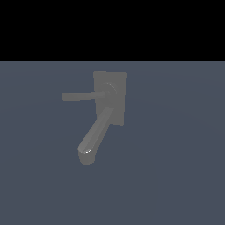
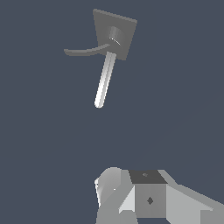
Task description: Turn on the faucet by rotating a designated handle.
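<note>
The matte grey faucet [image 1: 110,94] has a rectangular back plate and stands on the dark floor. Its thick rounded spout [image 1: 94,134] slants down toward the exterior view's left. The handle [image 1: 81,96] is a thin flat bar that runs from the round hub out to the exterior view's left. In the wrist view the faucet [image 2: 118,33], the handle [image 2: 85,51] and the spout [image 2: 105,78] all show far off. Only grey parts of my gripper [image 2: 131,194] show at the frame edge, well apart from the faucet. How the jaws stand is unclear. The gripper is out of the exterior view.
Flat dark blue-grey floor [image 1: 176,176] lies all around the faucet. A black band fills the top of the exterior view.
</note>
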Motion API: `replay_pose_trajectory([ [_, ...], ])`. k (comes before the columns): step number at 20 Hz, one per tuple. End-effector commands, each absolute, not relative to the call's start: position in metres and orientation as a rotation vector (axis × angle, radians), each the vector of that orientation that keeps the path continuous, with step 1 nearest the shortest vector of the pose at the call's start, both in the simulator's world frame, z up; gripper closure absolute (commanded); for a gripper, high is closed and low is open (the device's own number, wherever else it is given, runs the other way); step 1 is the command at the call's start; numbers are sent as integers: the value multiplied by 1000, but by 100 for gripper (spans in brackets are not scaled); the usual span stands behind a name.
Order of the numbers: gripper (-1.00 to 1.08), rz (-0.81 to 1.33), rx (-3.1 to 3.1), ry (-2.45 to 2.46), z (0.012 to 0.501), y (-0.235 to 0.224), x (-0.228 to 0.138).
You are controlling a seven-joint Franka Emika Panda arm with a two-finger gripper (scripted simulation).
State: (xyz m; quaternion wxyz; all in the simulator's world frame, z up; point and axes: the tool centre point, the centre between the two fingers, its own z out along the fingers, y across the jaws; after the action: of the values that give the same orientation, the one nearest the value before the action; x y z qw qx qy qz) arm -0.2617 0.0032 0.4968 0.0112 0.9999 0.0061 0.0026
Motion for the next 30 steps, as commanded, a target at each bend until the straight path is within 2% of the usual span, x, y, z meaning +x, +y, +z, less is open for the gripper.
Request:
replay_pose_trajectory([
  [1,108,8,3119,19,497,3,-262],
  [11,108,-5,3116,-35,497,-18,-266],
  [30,108,108,3010,-161,530,-28,-263],
])
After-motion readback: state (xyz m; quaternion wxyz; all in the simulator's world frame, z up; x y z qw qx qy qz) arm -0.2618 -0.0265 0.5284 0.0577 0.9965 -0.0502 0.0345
